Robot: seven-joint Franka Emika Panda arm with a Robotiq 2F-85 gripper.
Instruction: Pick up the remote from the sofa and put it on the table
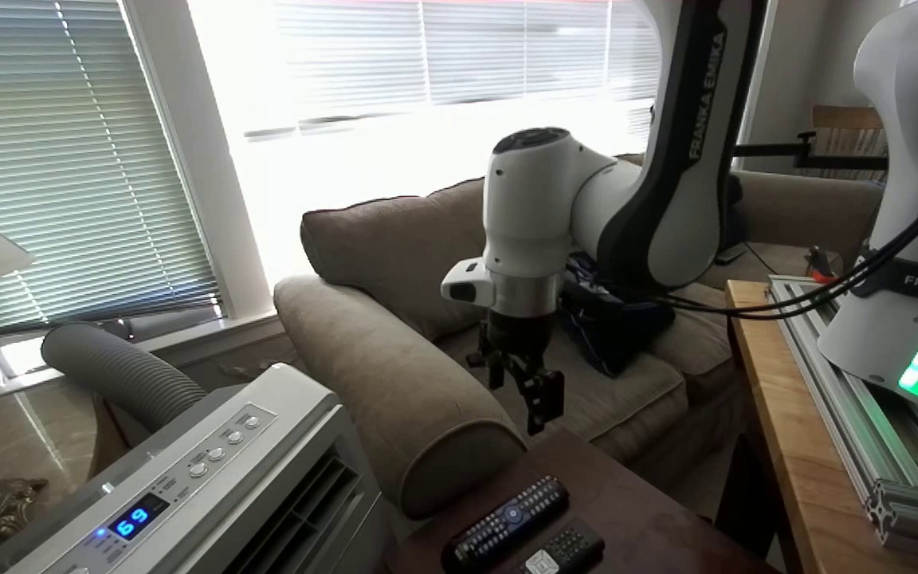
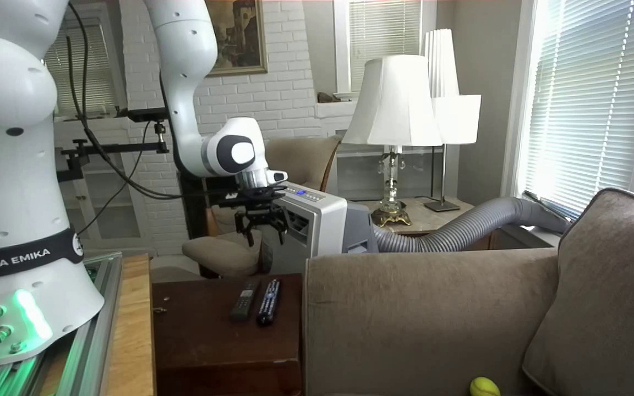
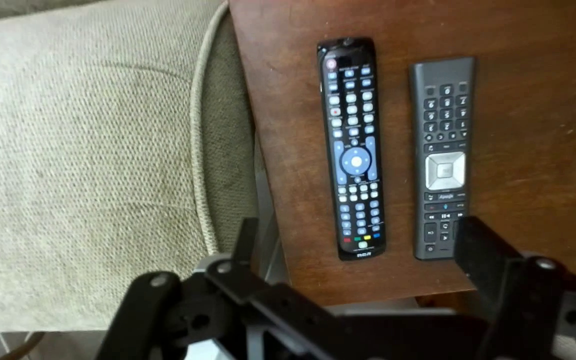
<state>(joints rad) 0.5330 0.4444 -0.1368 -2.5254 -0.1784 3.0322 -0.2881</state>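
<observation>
The remote [image 3: 354,150], slim and black with many pale buttons, lies face up on the dark brown table [image 3: 533,165]. It also shows on the table in both exterior views [image 1: 504,522] [image 2: 269,302]. The taupe sofa [image 1: 395,391] stands beside the table, its arm against the table's edge [image 2: 427,319]. My gripper [image 1: 516,400] is open and empty, raised above the table's end in both exterior views [image 2: 266,238]. In the wrist view its spread fingers [image 3: 358,242] are in front of the remotes' near ends, touching neither. One finger hides a corner of the second remote.
A dark grey remote with a silver pad [image 3: 445,171] lies parallel beside the black one. An air conditioner [image 1: 212,478] stands by the table and sofa arm. A wooden bench [image 1: 786,446] carries the robot. Dark cloth [image 1: 618,327] and a tennis ball [image 2: 484,386] are on the sofa.
</observation>
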